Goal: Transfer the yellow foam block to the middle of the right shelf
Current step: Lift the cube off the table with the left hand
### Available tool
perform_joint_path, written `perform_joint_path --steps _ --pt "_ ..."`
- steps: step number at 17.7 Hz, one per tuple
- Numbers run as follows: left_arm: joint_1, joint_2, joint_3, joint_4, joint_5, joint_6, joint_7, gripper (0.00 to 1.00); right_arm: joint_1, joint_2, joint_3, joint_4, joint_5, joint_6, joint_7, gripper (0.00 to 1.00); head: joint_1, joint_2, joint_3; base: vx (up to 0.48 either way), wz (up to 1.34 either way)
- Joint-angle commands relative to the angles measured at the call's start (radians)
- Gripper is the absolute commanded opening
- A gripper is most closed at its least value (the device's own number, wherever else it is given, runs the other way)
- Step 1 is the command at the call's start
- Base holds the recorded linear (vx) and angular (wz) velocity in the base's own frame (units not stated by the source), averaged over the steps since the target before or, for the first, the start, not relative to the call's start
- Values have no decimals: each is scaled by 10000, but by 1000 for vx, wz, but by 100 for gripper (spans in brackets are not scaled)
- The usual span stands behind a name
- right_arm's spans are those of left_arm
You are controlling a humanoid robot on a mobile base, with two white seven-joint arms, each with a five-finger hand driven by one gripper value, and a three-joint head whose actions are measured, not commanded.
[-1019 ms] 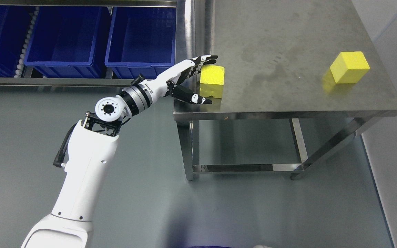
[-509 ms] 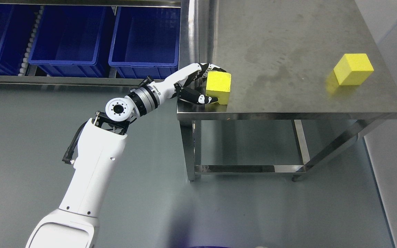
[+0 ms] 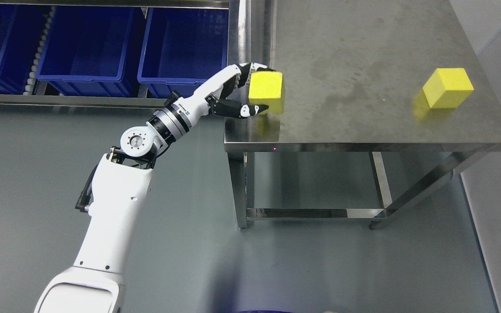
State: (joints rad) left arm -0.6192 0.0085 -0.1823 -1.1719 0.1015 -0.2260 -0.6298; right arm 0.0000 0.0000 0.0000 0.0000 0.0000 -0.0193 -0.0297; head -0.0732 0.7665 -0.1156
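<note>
Far left, upper area: 3 blue bins (image 3: 89, 48) set side by side on a steel rack (image 3: 68, 101), their open tops facing the camera, the leftmost cut off by the picture edge. Between the first 2 bins, a strip of white rollers (image 3: 37, 54). Lower left to centre: the left arm (image 3: 111, 217), white shell with a round silver joint, rising from the bottom edge and reaching up and to the right toward the table corner. At its end, the left hand (image 3: 244, 93), black and white, fingers curled over the far side of a yellow foam block (image 3: 267, 89) and the thumb (image 3: 246, 110) pressed under its near face, so the block is clasped between them. Block position: at the near left corner of the steel table (image 3: 363, 61), apparently raised just clear of the top, with a faint yellow reflection on the metal beneath it. Centre to right: the table top, brushed steel with dull smears, standing on square legs joined by a low crossbar (image 3: 315, 213). Right side of the table, near its right edge: a second yellow block (image 3: 447, 87), resting on the surface, well apart from the held one, its reflection beside it. Floor: grey, glossy.
</note>
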Motion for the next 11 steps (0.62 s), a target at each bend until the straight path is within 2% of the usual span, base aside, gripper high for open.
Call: perform_joint_path --steps 1,7,11 --pt "239 89 1208 -1469 3813 -302 850 18 230 -175 -123 -175 31 -6 6 100 0 0 0 6 105" --pt "1190 89 2403 -2531 4338 -302 1788 17 245 -175 -123 -175 31 -6 6 100 0 0 0 26 311" --pt "1819 89 3188 -2853 4338 -225 1757 16 245 -175 -123 -175 31 -6 6 100 0 0 0 80 817"
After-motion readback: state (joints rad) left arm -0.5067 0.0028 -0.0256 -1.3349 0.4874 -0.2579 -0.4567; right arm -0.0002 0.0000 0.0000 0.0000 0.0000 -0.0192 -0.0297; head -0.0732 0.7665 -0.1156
